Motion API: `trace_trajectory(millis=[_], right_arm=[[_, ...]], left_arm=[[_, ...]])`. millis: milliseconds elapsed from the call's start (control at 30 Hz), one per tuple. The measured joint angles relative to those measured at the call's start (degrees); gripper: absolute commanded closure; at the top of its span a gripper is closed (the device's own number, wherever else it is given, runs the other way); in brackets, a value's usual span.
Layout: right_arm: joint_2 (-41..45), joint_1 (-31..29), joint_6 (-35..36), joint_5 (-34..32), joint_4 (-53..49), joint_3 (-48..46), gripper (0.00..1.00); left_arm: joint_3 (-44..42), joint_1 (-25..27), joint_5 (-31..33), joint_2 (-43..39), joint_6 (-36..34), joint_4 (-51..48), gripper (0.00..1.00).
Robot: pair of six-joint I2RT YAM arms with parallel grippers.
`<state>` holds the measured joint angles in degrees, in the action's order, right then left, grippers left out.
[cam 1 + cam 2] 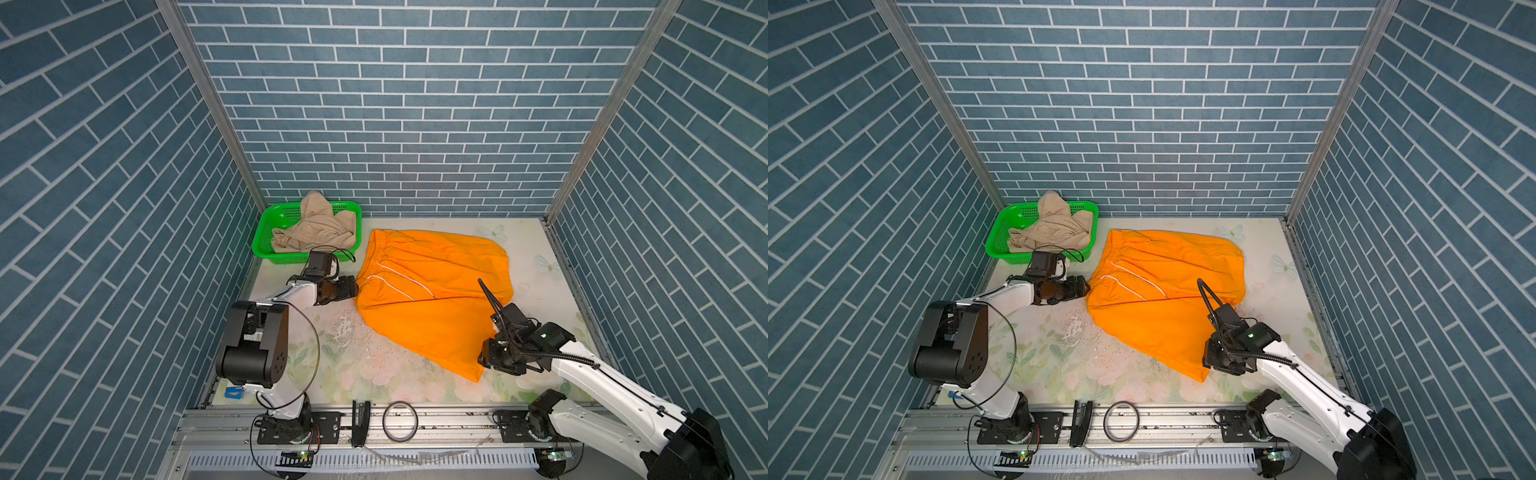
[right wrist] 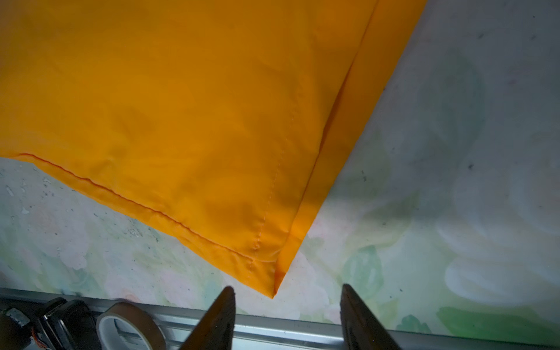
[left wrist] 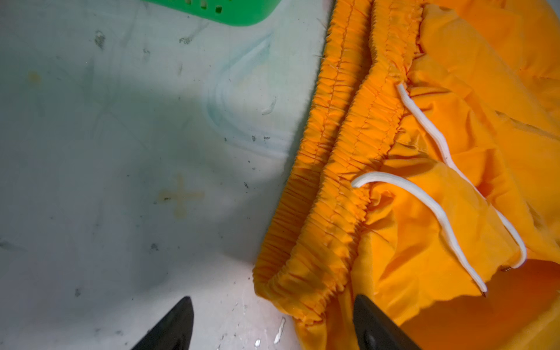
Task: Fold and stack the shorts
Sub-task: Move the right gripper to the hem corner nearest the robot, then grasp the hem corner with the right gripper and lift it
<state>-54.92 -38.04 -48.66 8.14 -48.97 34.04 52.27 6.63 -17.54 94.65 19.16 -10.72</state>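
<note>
Closing too early is the main danger. Both sets of fingers are spread and hold nothing. The left fingers [image 3: 172, 327] sit at the near end of the gathered waistband [image 3: 339, 151], with one finger over the cloth and the other over the bare bench [image 1: 374, 374]. The right fingers [image 2: 218, 318] are apart around the very tip of the hem corner [image 2: 266, 272] by the bench's front edge, without touching it.

The orange shorts [image 1: 432, 299] lie flat across the middle of the bench, waistband toward the left edge and legs running to the right and front. The beige shorts [image 1: 316, 228] are crumpled in the green basket [image 1: 259, 241] at the back-left corner.

I think a pinch on so little hem would take only the top layer, or slip off this smooth fabric, and the leg would sag in mid-fold. The thick elastic on the left may bunch or roll out of a shallow grip. If one side lifts before the other, the fold will come out skewed. The loose white drawstring [image 3: 424, 206] could be trapped inside the crease. A wide sweep to the left could also drag cloth against the basket.
</note>
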Motion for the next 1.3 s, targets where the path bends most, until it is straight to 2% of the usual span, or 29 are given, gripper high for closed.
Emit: trace_trajectory(millis=[300, 433, 500, 533, 567, 700, 767, 867, 1000, 1167, 1300], right_arm=[[-5.29, -8.26, -5.62, -1.14, 6.23, -3.02, 0.44], [-8.68, -10.16, -7.43, -2.36, 10.97, -4.09, 0.45], [-10.54, -10.91, -8.22, -2.64, 12.72, -4.22, 0.47], [-11.19, -11.52, -8.57, -2.95, 13.22, -4.04, 0.51], [-11.41, -12.04, -8.76, -3.06, 13.99, -4.02, 0.56], [-12.31, -13.00, -10.12, -3.52, 15.61, -4.17, 0.92], [-12.24, -13.05, -10.80, -3.87, 16.02, -4.50, 0.98], [-10.29, -13.07, -11.54, -4.46, 16.04, -5.35, 1.00], [-6.27, -13.07, -11.85, -5.81, 15.56, -6.60, 1.00], [-5.14, -13.07, -12.68, -6.69, 15.63, -7.19, 1.00], [-5.73, -13.07, -12.70, -6.99, 16.35, -7.19, 1.00]], left_arm=[[0.00, 0.00, -1.62, 2.14, -0.68, 1.40, 0.27], [-0.02, 0.00, -2.75, 2.97, -0.61, 2.25, 0.27], [-0.02, 0.00, -3.06, 2.97, -0.68, 2.49, 0.22], [-0.02, 0.00, -3.13, 2.97, -0.74, 2.58, 0.16], [-0.02, 0.00, -3.10, 2.97, -0.96, 2.58, 0.01], [-0.02, -0.02, -3.04, 2.97, -0.52, 2.49, 0.00], [-0.02, -0.02, -3.04, 2.97, -0.55, 2.51, 0.01], [-0.02, -0.02, -3.06, 2.97, -0.50, 2.51, 0.08], [-0.02, -0.02, -3.30, 2.97, 0.02, 2.62, 0.31], [-0.28, 0.00, -4.90, 2.97, 1.20, 3.56, 0.52], [-1.03, 0.04, -6.12, 2.97, 1.70, 4.52, 0.56]])
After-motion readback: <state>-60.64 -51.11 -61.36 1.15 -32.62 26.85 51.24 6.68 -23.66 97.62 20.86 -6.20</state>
